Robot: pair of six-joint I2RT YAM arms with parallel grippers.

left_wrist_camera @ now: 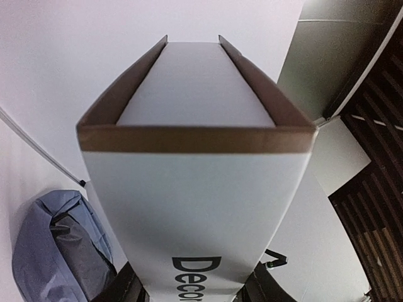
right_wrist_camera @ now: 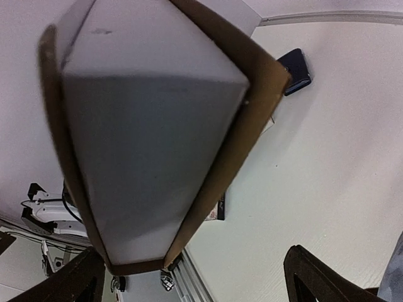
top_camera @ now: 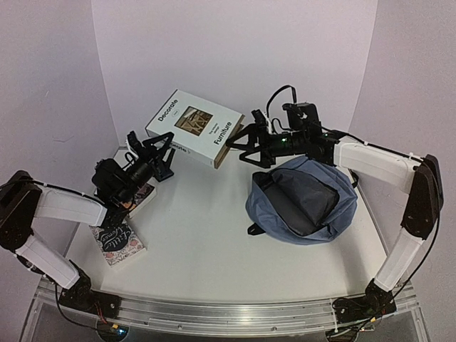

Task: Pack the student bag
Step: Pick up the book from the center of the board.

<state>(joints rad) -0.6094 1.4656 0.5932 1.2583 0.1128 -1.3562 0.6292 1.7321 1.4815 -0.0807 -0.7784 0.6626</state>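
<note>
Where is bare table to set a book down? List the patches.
Bare table lies between the floral book and the student bag, running to the near edge. Crowded: left by the books, right by the bag.

- Student bag (top_camera: 303, 203): soft slate-blue backpack, lying flat on the table (top_camera: 192, 242), right of centre.
- Main compartment unzipped, mouth gaping, dark grey lining exposed.
- Black strap end at its near-left edge.
</note>
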